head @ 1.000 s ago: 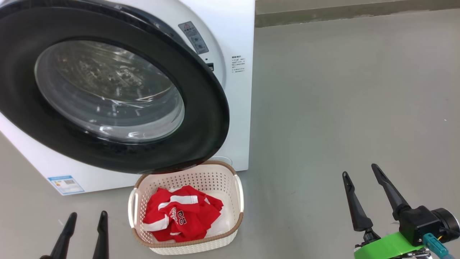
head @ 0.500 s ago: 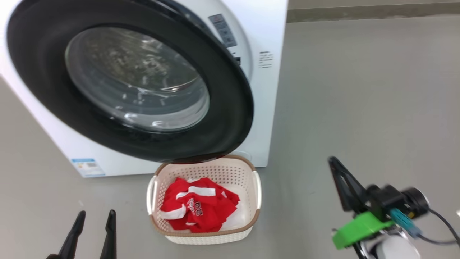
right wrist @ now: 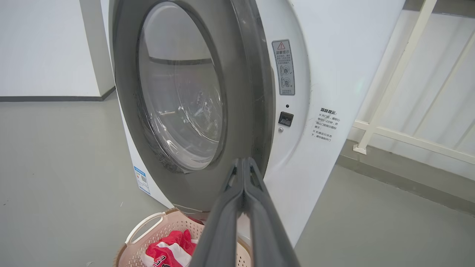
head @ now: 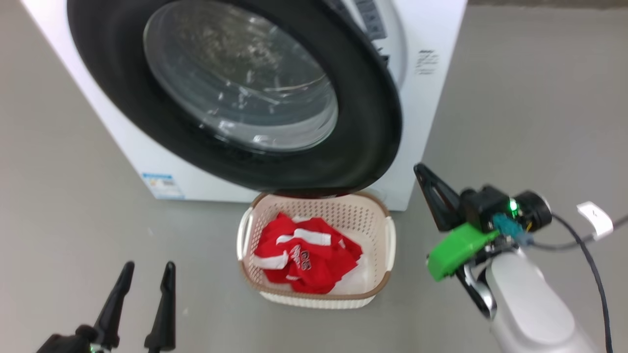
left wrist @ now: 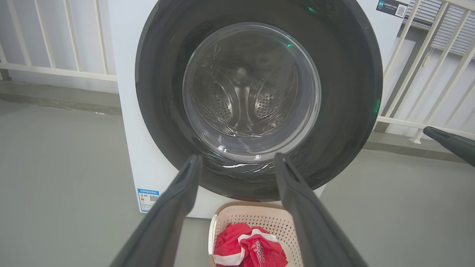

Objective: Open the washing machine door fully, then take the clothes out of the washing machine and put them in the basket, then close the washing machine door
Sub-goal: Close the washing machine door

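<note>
Right end effector is pinched shut on nothing, its tips near the outer edge of the washing machine door, which stands ajar; left end effector is spread wide and empty, high above the floor; on the washing machine I see a grey warning label with a red triangle, its print too small to read; the blue label sticker at the bottom corner is just as unreadable; clothes lie in the basket, its rear rim under the door; bare floor lies right of the machine.
</note>
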Motion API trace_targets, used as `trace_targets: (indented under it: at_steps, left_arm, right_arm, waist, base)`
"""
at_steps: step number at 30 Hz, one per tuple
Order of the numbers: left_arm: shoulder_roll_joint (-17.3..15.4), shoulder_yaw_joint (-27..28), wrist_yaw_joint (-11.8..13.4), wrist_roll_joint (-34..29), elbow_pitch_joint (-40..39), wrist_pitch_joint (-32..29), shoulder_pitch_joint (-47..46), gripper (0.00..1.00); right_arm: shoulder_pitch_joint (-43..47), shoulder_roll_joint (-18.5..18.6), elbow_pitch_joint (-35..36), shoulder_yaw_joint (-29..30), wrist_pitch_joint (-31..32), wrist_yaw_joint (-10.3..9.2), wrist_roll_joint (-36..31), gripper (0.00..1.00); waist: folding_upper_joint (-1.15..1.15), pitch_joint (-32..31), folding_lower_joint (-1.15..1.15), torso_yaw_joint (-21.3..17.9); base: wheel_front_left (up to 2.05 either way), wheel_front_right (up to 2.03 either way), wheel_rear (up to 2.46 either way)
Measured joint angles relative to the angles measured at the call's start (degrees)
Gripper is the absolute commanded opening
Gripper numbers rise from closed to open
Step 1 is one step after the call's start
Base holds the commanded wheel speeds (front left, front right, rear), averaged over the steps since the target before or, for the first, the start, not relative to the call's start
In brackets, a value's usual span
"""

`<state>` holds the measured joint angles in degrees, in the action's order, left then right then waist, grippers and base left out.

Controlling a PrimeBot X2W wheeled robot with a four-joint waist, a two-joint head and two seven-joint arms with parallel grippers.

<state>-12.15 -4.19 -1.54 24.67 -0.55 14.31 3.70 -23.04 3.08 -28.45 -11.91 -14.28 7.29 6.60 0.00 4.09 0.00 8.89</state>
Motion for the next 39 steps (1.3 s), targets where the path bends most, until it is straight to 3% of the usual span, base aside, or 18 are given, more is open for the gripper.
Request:
trace_targets:
  at_steps: [19,34,39]
  left_arm:
    - [3.52,-1.13,-2.13,-1.59,0.80,0.00,-7.20,1.00]
    - [5.50,-0.79,-4.60,-2.63,1.57,0.01,-11.41,1.00]
    - [5.75,-1.34,-5.05,-2.65,2.45,0.04,-12.82,1.00]
  right_arm:
    - [-21.18,2.04,-12.40,-2.52,1.15,0.25,2.53,0.00]
    - [-34.61,2.78,-19.41,1.68,0.05,0.27,3.03,0.00]
    - [-35.77,1.30,-16.94,5.99,-0.37,1.11,0.14,0.00]
  waist:
    - [0.00,11.03,0.00,6.76]
    - [0.00,19.24,0.00,8.11]
    - [0.00,21.20,0.00,8.12]
  base:
    - [0.00,0.00,0.00]
    - [0.00,0.00,0.00]
    - [0.00,0.00,0.00]
